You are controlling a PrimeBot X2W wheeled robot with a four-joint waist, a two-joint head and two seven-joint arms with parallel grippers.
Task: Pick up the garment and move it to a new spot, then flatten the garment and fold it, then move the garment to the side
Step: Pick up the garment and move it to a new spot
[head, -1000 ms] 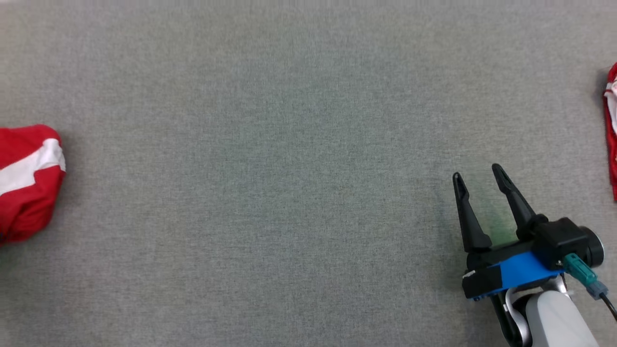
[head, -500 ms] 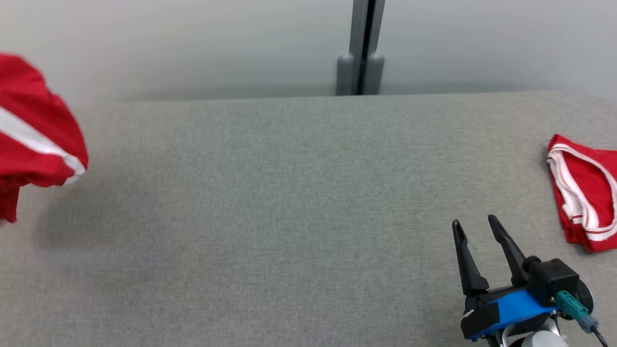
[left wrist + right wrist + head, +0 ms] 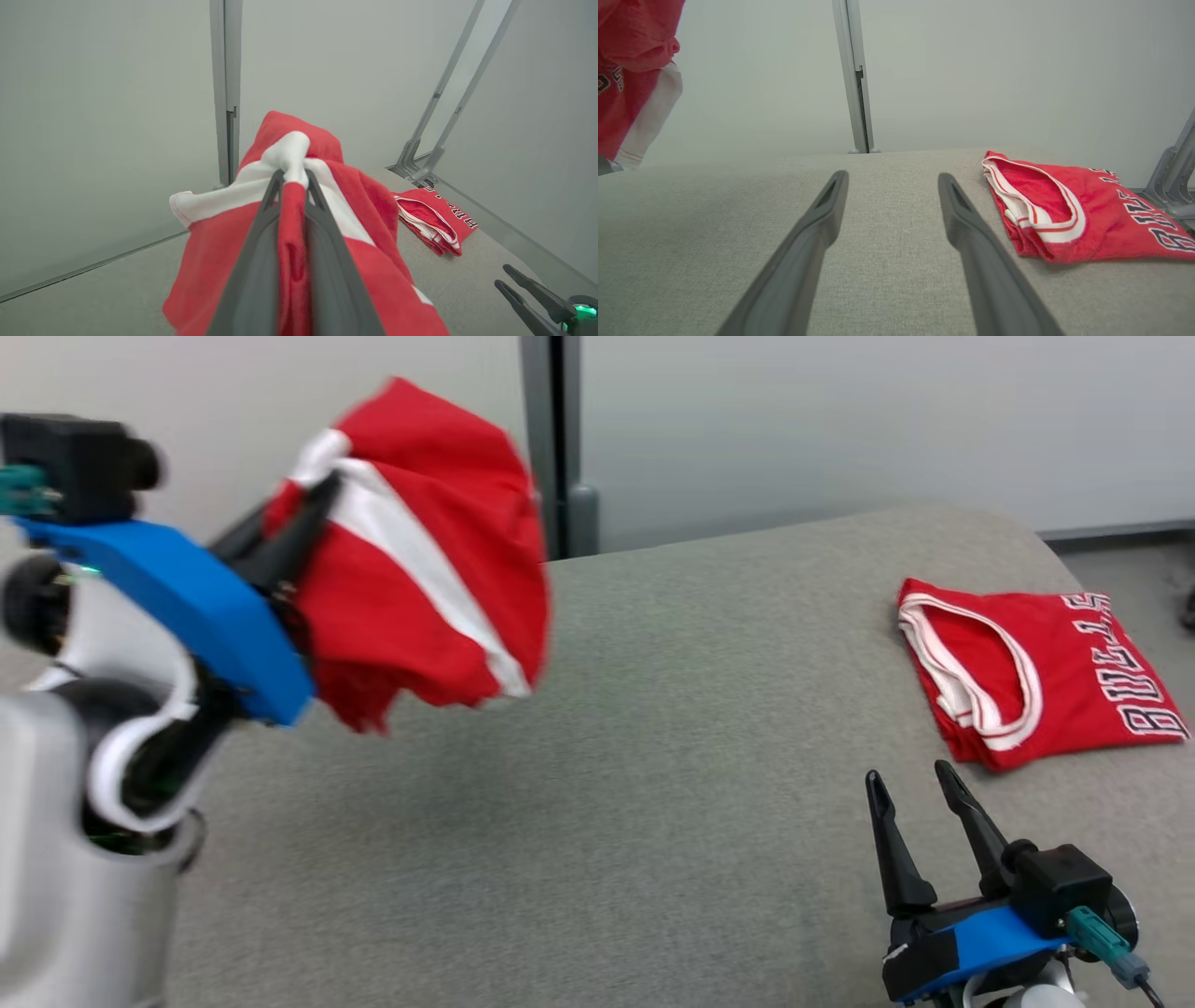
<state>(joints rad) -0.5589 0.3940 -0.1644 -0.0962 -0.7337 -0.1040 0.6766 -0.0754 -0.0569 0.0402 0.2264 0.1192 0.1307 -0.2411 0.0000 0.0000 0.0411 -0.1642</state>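
Left gripper clamped on 1 bunched fold, load hanging loose

Its 2 dark fingers are closed to a narrow slit on a white-and-red ridge of the garment, which hangs clear of the grey padded surface at the upper left of the head view. Most of the cloth spills past the fingertips and billows out to the right of the blue wrist body, blurred at its edges.

As I judge it, the pinch takes only 1 gathered fold, so a quick swing or a hard stop could pull it free and drop the garment short of its new spot. Set down as a ball, it would land crumpled and be harder to flatten. The loose hem could drag on the surface if the arm dips.

Right gripper, at the lower right, stands wide apart and holds nothing, low over the surface. At the right of the frame lies a folded red jersey with dark lettering, well apart from the carried garment; a drop near it could tangle the 2. Broad bare surface lies between them. A grey post rises behind the garment.
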